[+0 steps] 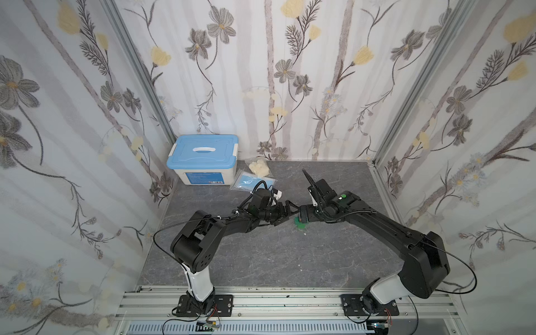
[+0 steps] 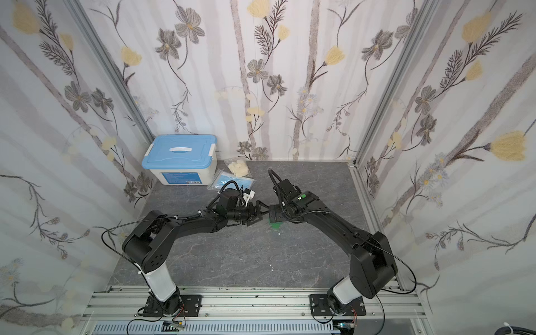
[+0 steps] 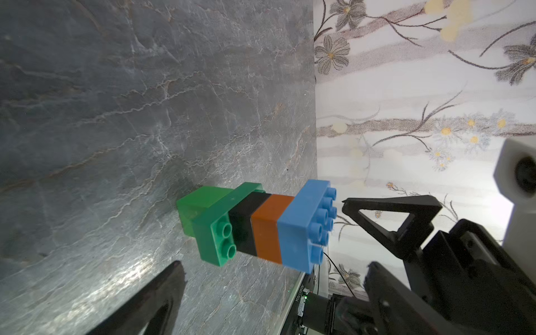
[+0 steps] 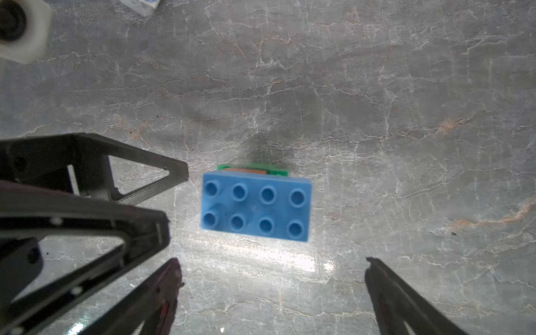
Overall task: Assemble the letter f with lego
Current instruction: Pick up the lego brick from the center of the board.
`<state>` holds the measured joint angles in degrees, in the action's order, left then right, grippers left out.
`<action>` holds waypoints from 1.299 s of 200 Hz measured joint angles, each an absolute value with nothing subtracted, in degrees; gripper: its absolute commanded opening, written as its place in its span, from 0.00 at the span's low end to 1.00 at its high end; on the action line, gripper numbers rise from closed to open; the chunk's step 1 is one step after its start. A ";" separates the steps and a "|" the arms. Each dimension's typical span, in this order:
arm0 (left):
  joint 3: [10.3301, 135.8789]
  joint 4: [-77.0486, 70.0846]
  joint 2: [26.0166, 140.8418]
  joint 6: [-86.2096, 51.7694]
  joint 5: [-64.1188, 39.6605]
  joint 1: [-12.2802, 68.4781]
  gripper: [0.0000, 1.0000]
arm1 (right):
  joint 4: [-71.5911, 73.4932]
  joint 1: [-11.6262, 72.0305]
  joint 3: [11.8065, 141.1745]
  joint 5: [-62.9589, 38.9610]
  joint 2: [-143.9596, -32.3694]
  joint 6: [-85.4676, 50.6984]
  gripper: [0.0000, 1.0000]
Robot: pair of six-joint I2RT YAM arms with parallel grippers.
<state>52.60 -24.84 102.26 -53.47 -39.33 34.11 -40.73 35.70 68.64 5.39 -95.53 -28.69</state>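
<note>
The letter f (image 3: 261,229) stands upright on the grey table, free of both grippers. It is made of lego: a green stem (image 3: 211,232), then black (image 3: 246,223), orange (image 3: 269,229) and a blue bar (image 3: 304,229) on top. From straight above, the blue bar (image 4: 256,208) hides most of the stack. In both top views only a bit of green (image 1: 300,222) (image 2: 274,225) shows between the arms. My left gripper (image 3: 272,269) is open beside the stack. My right gripper (image 4: 272,264) is open above it, with nothing held.
A white box with a blue lid (image 1: 203,159) stands at the back left, with two plastic bags (image 1: 252,179) next to it. Papered walls close in the table on three sides. A metal rail (image 1: 275,301) runs along the front edge.
</note>
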 measured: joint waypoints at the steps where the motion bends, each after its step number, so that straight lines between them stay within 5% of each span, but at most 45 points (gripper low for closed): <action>1: 52.60 -24.62 102.19 -53.39 -39.29 34.06 1.00 | -40.56 35.77 68.53 5.45 -95.50 -28.71 1.00; 124: 45.47 -6.63 84.93 -51.83 -30.76 25.06 1.00 | -23.29 41.30 58.33 16.23 -93.95 -34.54 0.98; 260: 44.71 -2.98 84.12 -51.40 -29.02 24.47 1.00 | -17.45 42.28 55.09 19.11 -94.32 -36.58 0.86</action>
<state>44.71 -2.98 84.12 -51.40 -29.02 24.47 -17.45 42.28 55.09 19.11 -94.32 -36.58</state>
